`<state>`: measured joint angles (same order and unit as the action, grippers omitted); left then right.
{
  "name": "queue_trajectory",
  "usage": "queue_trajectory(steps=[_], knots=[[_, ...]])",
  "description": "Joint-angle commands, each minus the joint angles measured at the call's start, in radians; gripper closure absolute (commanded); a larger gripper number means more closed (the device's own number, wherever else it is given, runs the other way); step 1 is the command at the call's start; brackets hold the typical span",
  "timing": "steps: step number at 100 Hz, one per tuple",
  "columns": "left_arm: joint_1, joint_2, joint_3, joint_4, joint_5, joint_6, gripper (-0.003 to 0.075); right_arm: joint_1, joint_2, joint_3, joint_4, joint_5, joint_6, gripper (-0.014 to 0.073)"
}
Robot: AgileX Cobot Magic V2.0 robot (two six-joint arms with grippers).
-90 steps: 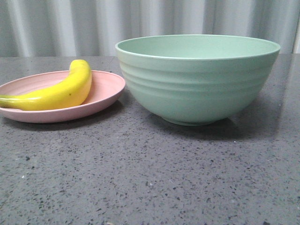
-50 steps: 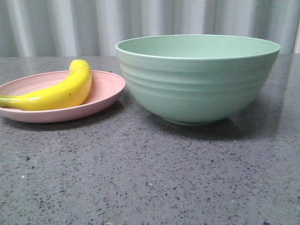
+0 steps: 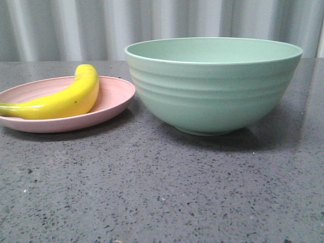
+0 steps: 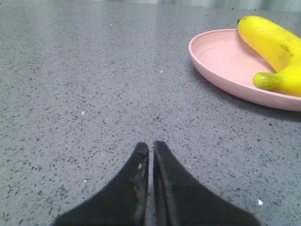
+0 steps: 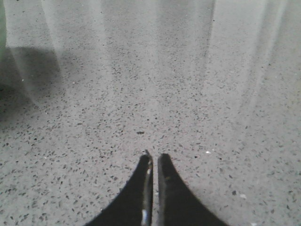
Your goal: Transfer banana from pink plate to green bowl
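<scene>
The yellow banana (image 3: 66, 98) lies on the pink plate (image 3: 114, 98) at the left of the front view. The green bowl (image 3: 212, 86) stands upright to the right of the plate, close to its rim. Neither gripper shows in the front view. In the left wrist view the banana (image 4: 275, 47) and the pink plate (image 4: 221, 59) sit some way off from my left gripper (image 4: 150, 147), which is shut and empty over bare table. My right gripper (image 5: 154, 157) is shut and empty over bare table; a sliver of the bowl (image 5: 2, 23) shows at the frame's edge.
The grey speckled tabletop (image 3: 162, 192) stretches in front of the plate and bowl. A pale corrugated wall (image 3: 76, 28) stands behind the table.
</scene>
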<state>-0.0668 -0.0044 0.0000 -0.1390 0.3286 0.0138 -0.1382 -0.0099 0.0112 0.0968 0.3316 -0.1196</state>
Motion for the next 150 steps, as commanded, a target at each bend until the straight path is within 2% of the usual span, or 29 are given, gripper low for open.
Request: queue_trajectory(steps=[1, 46, 108, 150], knots=[[0.001, -0.025, 0.01, 0.003, -0.05, -0.002, 0.0741, -0.007, -0.024, 0.019, -0.013, -0.019, -0.004, 0.0665], [0.001, -0.025, 0.01, 0.02, -0.067, -0.002, 0.0741, -0.007, -0.024, 0.019, -0.013, -0.021, -0.004, 0.0665], [0.001, -0.025, 0.01, 0.028, -0.18, -0.002, 0.0741, -0.007, -0.024, 0.019, -0.022, -0.257, -0.004, 0.0665], [0.001, -0.025, 0.01, 0.028, -0.182, -0.002, 0.0741, -0.007, -0.024, 0.019, -0.02, -0.3, 0.008, 0.0665]])
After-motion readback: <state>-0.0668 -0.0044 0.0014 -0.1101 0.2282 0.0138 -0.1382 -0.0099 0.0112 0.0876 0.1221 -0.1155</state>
